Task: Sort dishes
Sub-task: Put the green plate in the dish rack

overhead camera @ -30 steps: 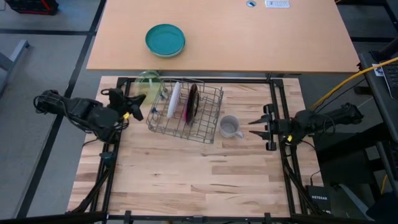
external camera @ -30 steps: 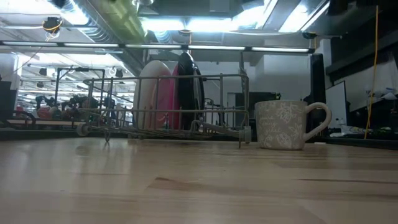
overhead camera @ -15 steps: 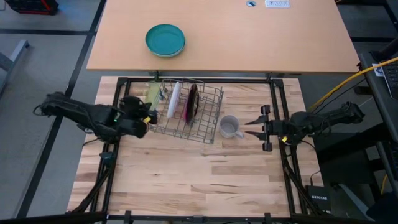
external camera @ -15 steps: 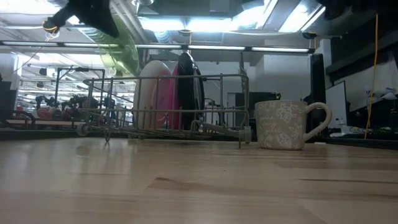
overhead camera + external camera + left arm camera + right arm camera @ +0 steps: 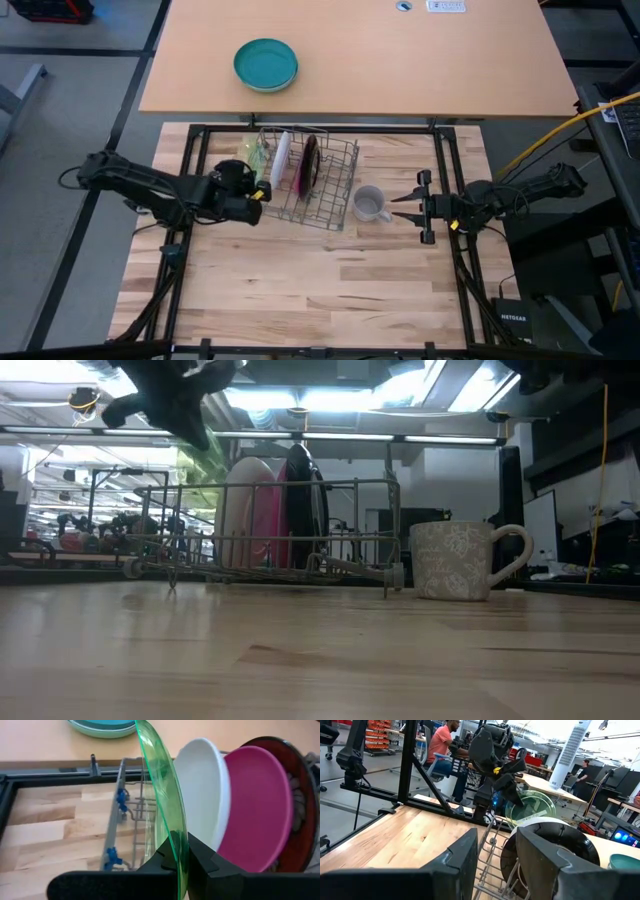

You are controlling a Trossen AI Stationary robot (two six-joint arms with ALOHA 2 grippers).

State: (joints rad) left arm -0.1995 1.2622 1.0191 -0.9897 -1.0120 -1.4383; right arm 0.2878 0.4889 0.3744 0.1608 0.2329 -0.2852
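Observation:
My left gripper is shut on the lime-green saucer, which stands on edge at the left end of the wire rack, beside the white plate. Behind the white plate stands the magenta plate. Both plates stand on edge in the rack. The grey mug stands upright on the wooden table to the rack's right. My right gripper is open, level, just right of the mug's handle and apart from it. My left gripper pinches the saucer's rim between its two fingers, one on each face. The fingers come from the table's left, slanting down. The saucer stands on edge beyond the fingertips at the rack's left wall; whether it touches the wires I cannot tell.
A teal bowl sits on the lighter table beyond the far edge. A black frame borders the wooden table. Bare wood lies between the rack and the near edge. People work in the room beyond the table.
My left gripper has moved down and toward the table's right, to the rack's left end, carrying the saucer. The saucer has tipped from a slanted pose to standing on edge, and now sits lower, beside the white plate.

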